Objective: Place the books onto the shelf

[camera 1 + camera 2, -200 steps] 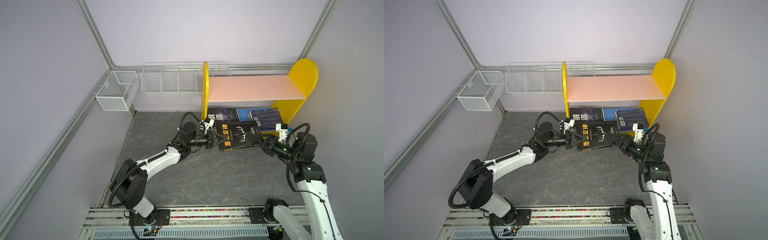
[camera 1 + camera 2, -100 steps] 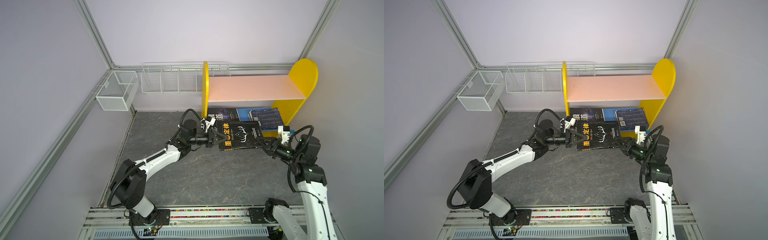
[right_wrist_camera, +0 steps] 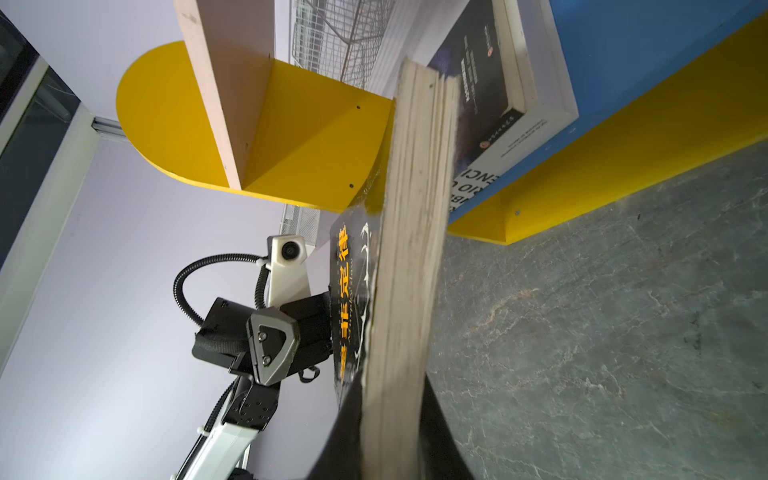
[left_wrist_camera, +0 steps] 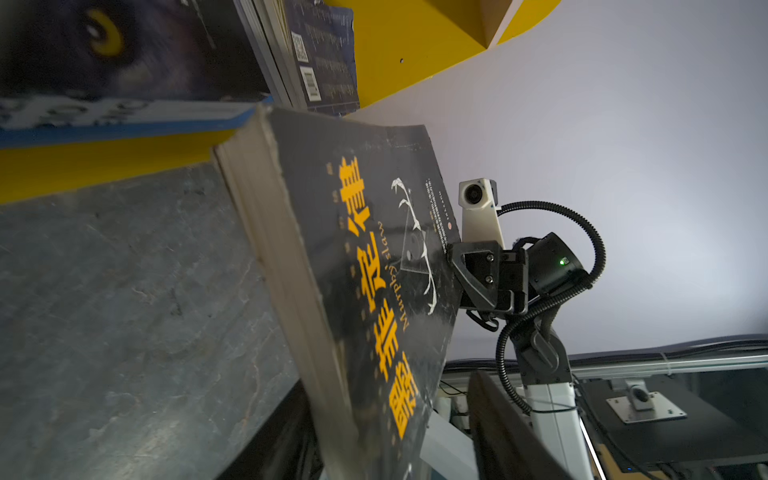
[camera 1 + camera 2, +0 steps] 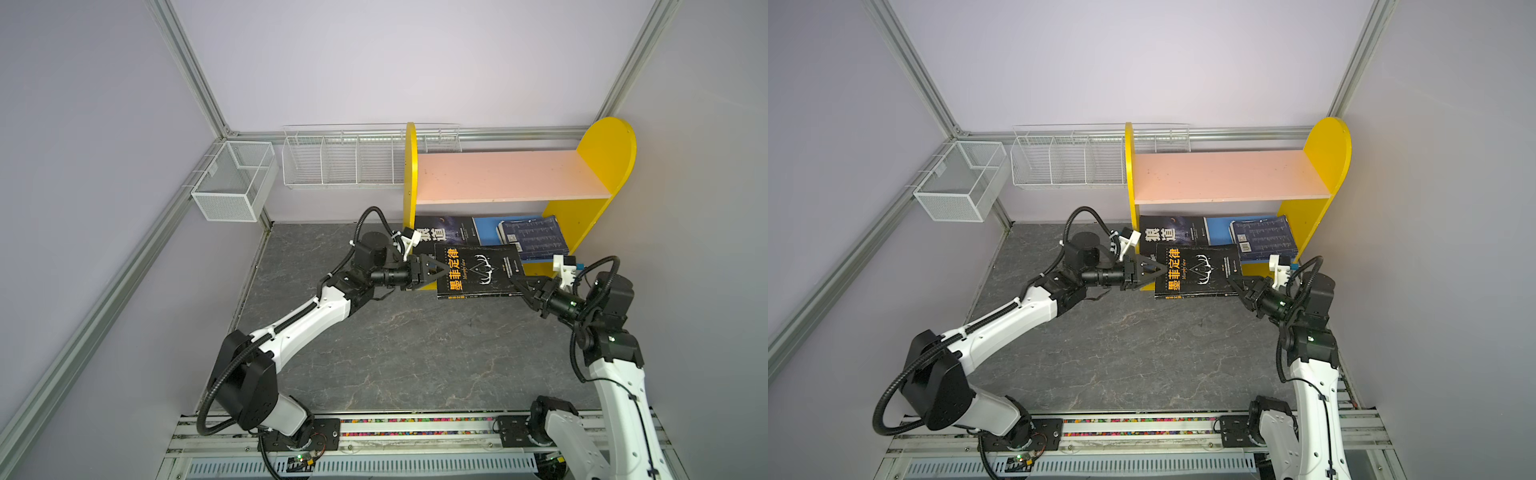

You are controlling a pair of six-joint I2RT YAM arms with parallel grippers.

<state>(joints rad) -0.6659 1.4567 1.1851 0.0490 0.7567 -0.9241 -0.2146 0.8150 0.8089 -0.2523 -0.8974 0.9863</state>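
A black book (image 5: 478, 272) (image 5: 1196, 272) with an orange Chinese title hangs face up just in front of the shelf (image 5: 498, 174) (image 5: 1225, 174), at the level of its lower tier. My right gripper (image 5: 519, 286) (image 3: 390, 436) is shut on the book's right edge, with the page block (image 3: 411, 291) between its jaws. My left gripper (image 5: 434, 272) (image 4: 386, 432) straddles the left edge, open, its jaws standing off the cover. On the blue lower board (image 5: 486, 230) lie a dark book with a white title (image 5: 440, 232) and a navy book (image 5: 532, 239).
Two white wire baskets (image 5: 232, 183) (image 5: 340, 162) hang on the walls left of the shelf. The pink upper board (image 5: 1225, 174) is bare. The grey stone-patterned floor (image 5: 395, 353) stretches from the shelf to the rail at the front.
My right gripper has slid onto the black book's right edge and shut on it. My left gripper has opened around the left edge. The book has barely moved.
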